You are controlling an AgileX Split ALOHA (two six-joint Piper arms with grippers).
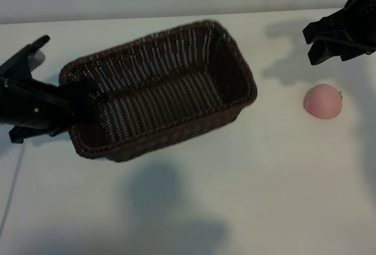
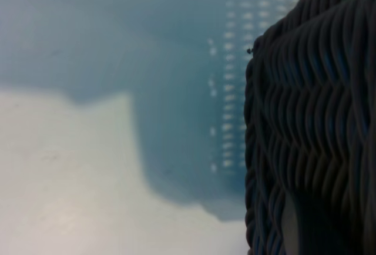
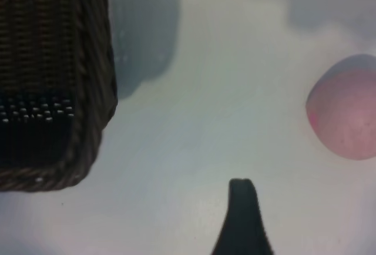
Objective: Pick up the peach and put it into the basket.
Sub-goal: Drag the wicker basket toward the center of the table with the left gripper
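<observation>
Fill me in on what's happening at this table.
The left tool grips the short end wall of the wicker basket, which looks lifted and tilted, casting a shadow on the table. The peach sits on the table beside the basket, untouched. The right tool hangs open just beyond the peach, holding nothing. The basket is empty.

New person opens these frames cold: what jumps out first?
The big dark wicker basket lying askew at the table's middle, with the left gripper clamped on the rim of its left end. Next the small pink peach, alone on the white table to the basket's right. The right gripper hangs open just behind the peach, holding nothing.
</observation>
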